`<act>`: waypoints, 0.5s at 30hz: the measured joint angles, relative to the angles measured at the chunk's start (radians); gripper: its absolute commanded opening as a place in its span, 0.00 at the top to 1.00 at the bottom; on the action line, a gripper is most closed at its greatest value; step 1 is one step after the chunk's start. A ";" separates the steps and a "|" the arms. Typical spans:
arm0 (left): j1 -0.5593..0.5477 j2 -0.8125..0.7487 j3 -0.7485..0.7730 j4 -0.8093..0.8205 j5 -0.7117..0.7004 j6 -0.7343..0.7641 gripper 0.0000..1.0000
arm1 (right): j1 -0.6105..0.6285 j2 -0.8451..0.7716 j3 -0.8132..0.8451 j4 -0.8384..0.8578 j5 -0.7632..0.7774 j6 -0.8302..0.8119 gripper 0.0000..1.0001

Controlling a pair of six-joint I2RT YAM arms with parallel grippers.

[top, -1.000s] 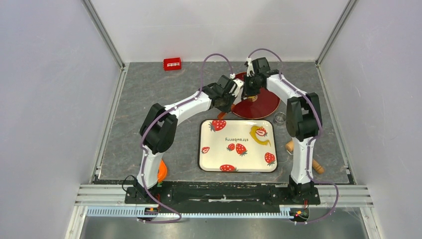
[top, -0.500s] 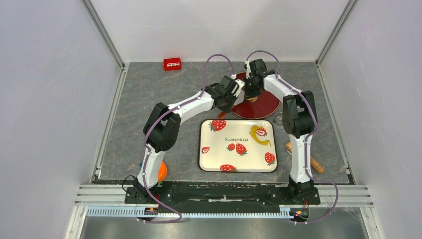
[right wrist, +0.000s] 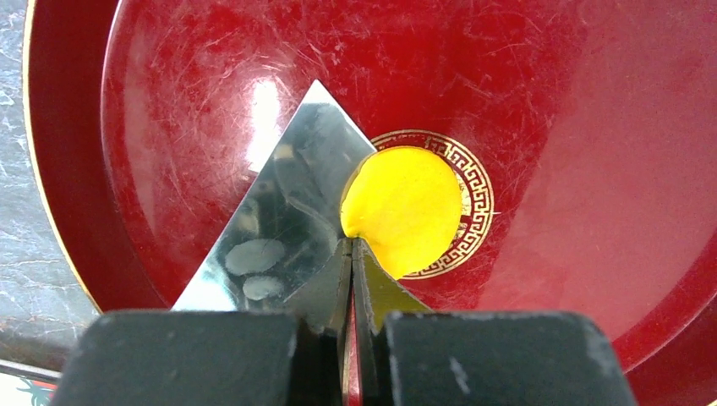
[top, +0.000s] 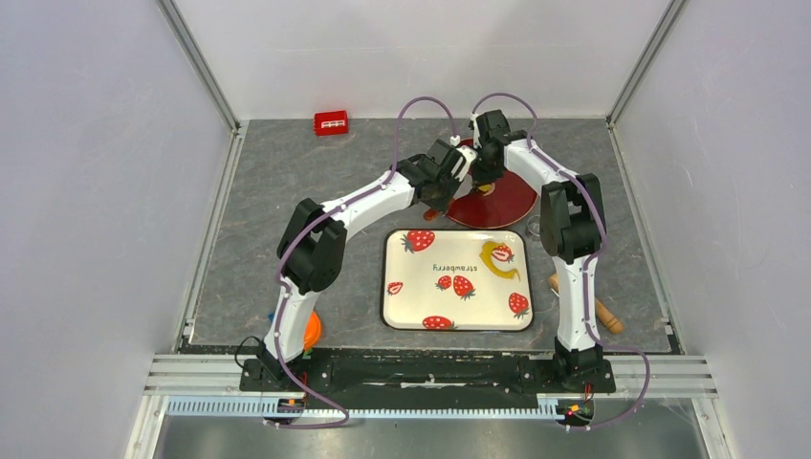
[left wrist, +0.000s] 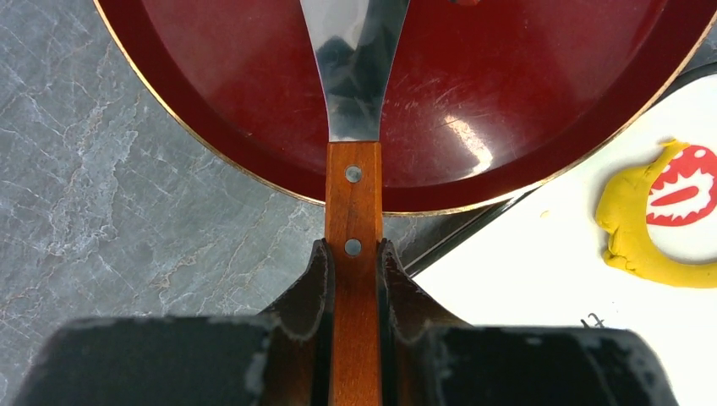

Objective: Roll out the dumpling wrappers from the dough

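Red plate point(right wrist: 592, 211): yellow wrapper point(right wrist: 404, 207), spatula point(right wrist: 279, 228) blade; strawberry tray point(top: 421, 287): ragged dough strip point(top: 499, 260); left claw point(left wrist: 353, 250) clamps spatula handle; right claw point(right wrist: 351, 247) closed at wrapper's edge.

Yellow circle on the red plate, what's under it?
The yellow wrapper covers part of the gold ring pattern on the red plate. Whether the spatula blade reaches under is hidden.

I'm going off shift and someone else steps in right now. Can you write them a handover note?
Left gripper: shut on the spatula handle, blade over the red plate.
Right gripper: shut on the dumpling wrapper at its rim; it lies mid-plate against the blade.
Done: one wrapper on the plate.
Left: release it, then roll the leftover dough on the tray; roller lies right of it.
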 measured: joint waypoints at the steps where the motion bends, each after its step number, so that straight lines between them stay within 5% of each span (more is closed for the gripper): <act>1: -0.001 0.000 0.002 -0.003 -0.002 0.000 0.98 | 0.000 0.003 0.004 -0.001 0.006 0.000 1.00; 13: -0.010 -0.032 0.003 -0.092 -0.054 0.039 0.98 | -0.011 0.007 0.007 -0.018 0.012 -0.003 1.00; 15: -0.011 -0.065 -0.001 -0.123 -0.070 0.050 0.98 | -0.013 0.007 0.007 -0.018 0.012 -0.005 0.93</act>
